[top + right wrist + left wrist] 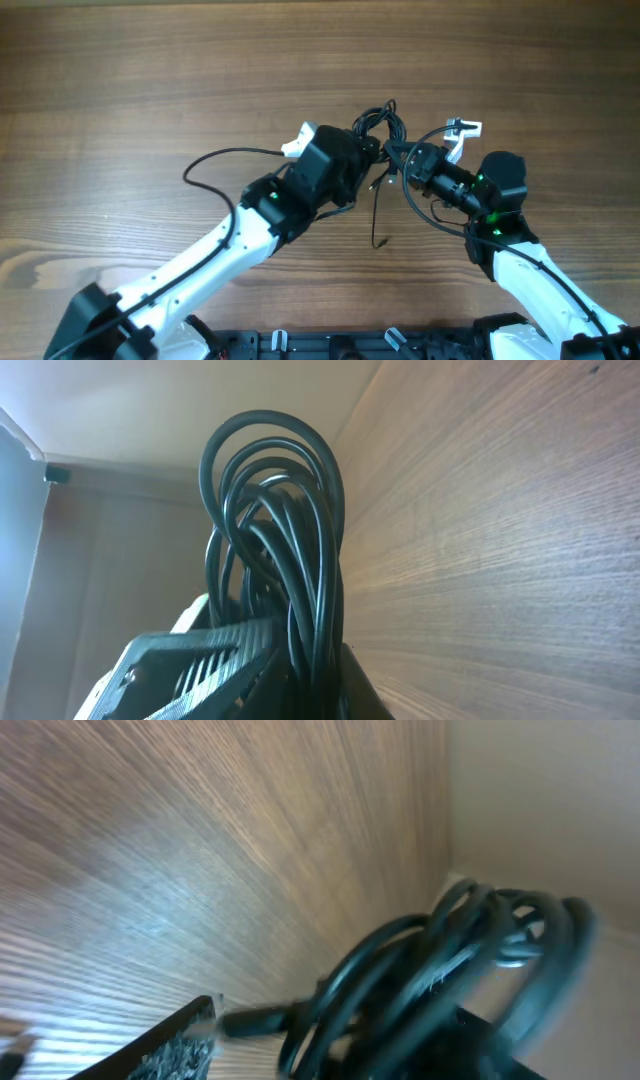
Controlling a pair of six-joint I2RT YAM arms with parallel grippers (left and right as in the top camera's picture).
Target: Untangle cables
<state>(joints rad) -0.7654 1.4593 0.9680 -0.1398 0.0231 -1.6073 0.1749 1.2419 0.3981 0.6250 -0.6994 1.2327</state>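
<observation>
The cables (388,122) are a bunch of thin black loops held above the wooden table between my two arms. One loose strand (377,225) hangs toward the table's front. My left gripper (372,150) is at the bunch from the left. In the left wrist view the blurred loops (450,960) and a small plug (255,1018) fill the gap between its fingers (335,1040). My right gripper (398,155) comes from the right. In the right wrist view its fingers (320,670) are pinched on several upright loops (290,540).
The wooden table (150,70) spreads around both arms. The left arm's own thicker black cable (215,160) loops out to the left. The right arm's cable (432,215) curves below its wrist. A black frame (330,345) runs along the front edge.
</observation>
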